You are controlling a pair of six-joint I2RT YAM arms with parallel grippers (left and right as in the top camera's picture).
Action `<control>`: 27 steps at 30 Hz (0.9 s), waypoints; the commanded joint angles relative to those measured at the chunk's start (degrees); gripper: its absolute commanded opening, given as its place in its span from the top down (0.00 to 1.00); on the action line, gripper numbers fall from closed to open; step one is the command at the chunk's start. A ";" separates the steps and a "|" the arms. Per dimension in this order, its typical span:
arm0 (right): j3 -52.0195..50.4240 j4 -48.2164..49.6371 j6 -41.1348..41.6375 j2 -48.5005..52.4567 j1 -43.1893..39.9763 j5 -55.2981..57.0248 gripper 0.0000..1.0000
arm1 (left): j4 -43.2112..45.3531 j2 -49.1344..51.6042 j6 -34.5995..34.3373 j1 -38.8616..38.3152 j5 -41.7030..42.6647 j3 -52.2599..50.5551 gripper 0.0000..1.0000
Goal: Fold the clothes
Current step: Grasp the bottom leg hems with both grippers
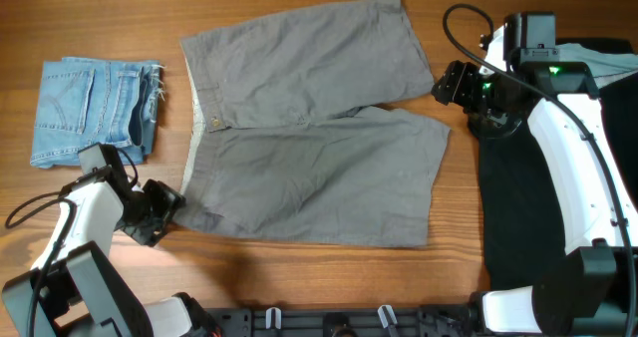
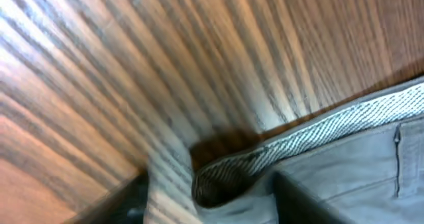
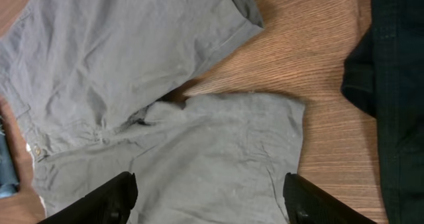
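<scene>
The grey shorts (image 1: 309, 128) lie spread flat on the wooden table, waistband to the left and both legs pointing right. My left gripper (image 1: 171, 209) is low at the near-left waistband corner. In the left wrist view its fingers (image 2: 212, 204) stand apart on either side of the lifted waistband corner (image 2: 265, 161), so it is open. My right gripper (image 1: 444, 83) hovers at the right side, by the gap between the two legs. In the right wrist view its fingers (image 3: 209, 197) are wide open and empty above the near leg (image 3: 199, 151).
Small light-blue denim shorts (image 1: 90, 113) lie folded at the left, close to the waistband. A big black garment (image 1: 538, 197) covers the right side of the table and shows in the right wrist view (image 3: 397, 85). The table's front edge is near the left arm.
</scene>
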 commanded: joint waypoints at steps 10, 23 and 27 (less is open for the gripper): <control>-5.29 -9.25 11.21 1.36 0.07 6.32 0.24 | -2.54 1.05 5.03 0.31 0.11 6.60 0.96; -35.08 -2.93 11.26 1.40 1.73 -18.84 0.42 | -10.93 1.05 9.53 0.24 5.18 17.68 0.96; -35.65 -2.78 14.62 1.40 12.35 -16.87 0.27 | -11.10 1.05 11.02 -1.44 5.18 17.68 0.96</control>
